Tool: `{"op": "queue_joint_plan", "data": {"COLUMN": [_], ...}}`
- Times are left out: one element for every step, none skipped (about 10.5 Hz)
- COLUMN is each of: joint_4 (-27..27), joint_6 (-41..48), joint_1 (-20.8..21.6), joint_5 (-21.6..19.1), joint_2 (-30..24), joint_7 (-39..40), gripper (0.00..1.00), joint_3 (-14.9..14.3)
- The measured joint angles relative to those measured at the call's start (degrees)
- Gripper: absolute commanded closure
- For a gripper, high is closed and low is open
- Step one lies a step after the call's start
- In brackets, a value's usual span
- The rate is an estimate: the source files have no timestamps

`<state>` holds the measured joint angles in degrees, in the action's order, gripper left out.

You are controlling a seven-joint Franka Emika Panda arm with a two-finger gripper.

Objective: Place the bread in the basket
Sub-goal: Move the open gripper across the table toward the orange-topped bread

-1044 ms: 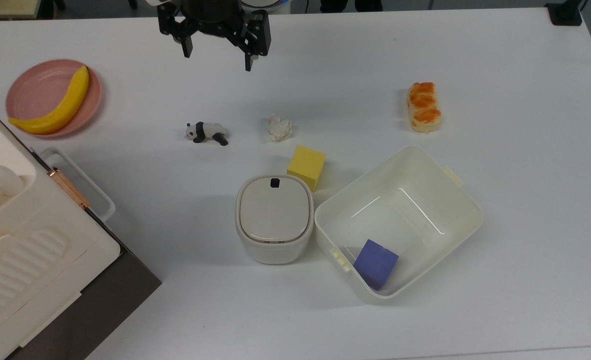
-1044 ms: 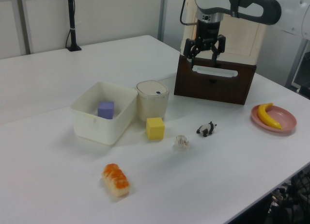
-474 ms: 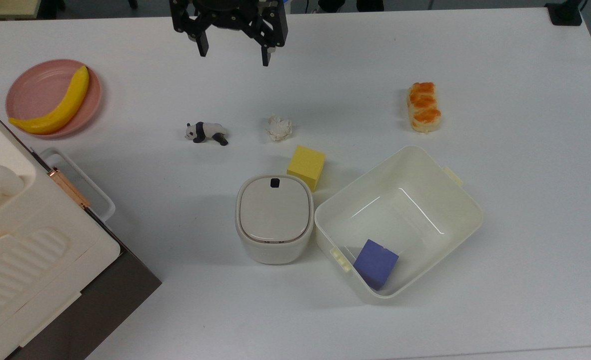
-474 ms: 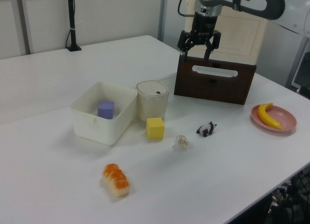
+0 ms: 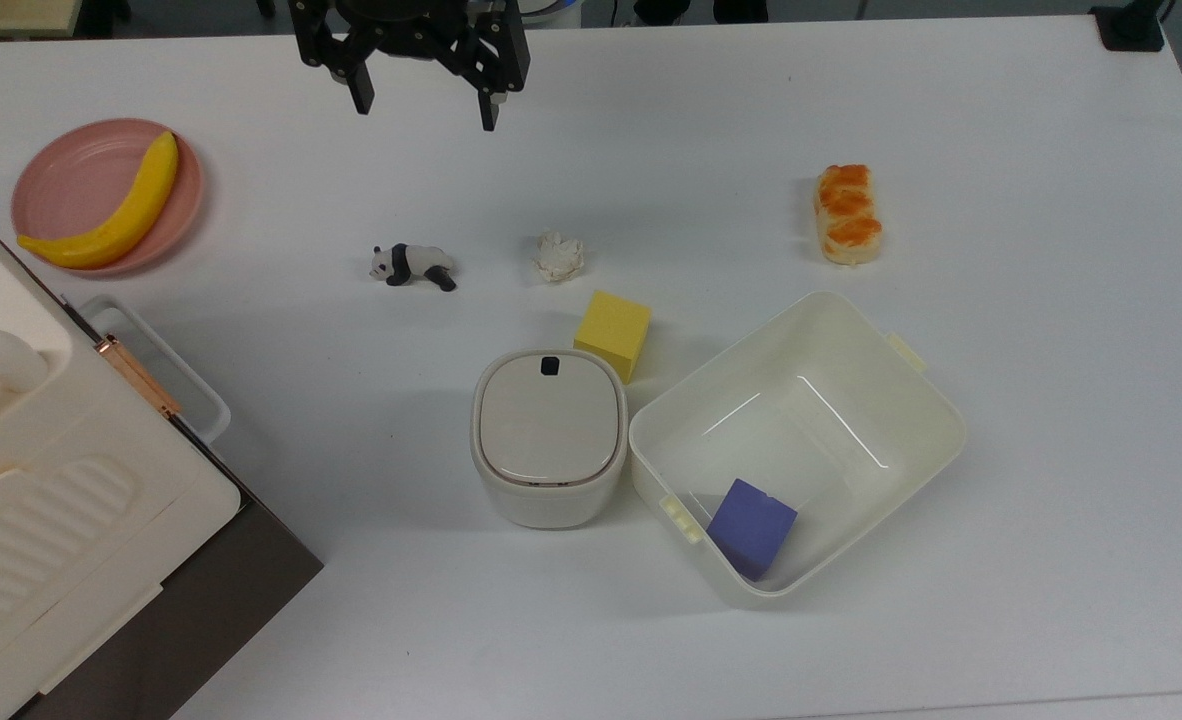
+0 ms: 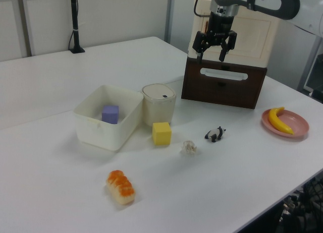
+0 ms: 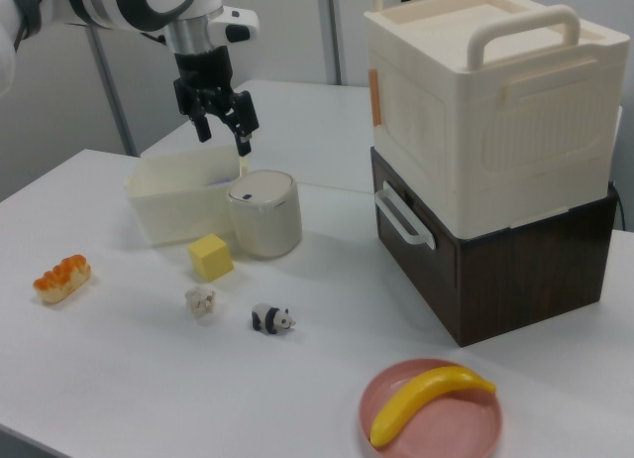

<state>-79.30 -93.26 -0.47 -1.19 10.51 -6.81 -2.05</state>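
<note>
White desk [image 5: 1001,120] carries 1 bread [image 5: 848,214], lying apart from 1 basket [image 5: 936,400], beyond its rim in the top view. 1 purple cube [image 5: 751,527] is held inside the basket; 1 yellow cube [image 5: 613,333] sits outside. The gripper [image 5: 423,105] is raised with jaws spread and empty, well apart from the bread.

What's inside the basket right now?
The basket holds one purple cube, sitting in a corner near a rim tab. The rest of its glossy floor is bare. The bread lies outside on the table. Nothing is hidden except the floor under the cube.
</note>
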Motion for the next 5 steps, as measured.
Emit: {"op": "queue_joint_plan", "data": {"joint_4": [-0.07,-0.18,-0.27,-0.40,-0.57], "joint_6": [0.00,0.00,0.00,0.00,0.00], "joint_1": [0.12,0.25,0.47,0.68,0.77], "joint_5": [0.00,0.00,0.00,0.00,0.00], "joint_2": [0.01,0.02,0.02,0.03,0.08], "joint_7": [0.10,0.18,0.26,0.29,0.34], "gripper": [0.00,0.00,0.00,0.00,0.00], "joint_3": [0.22,0.49,0.60,0.63,0.64]}}
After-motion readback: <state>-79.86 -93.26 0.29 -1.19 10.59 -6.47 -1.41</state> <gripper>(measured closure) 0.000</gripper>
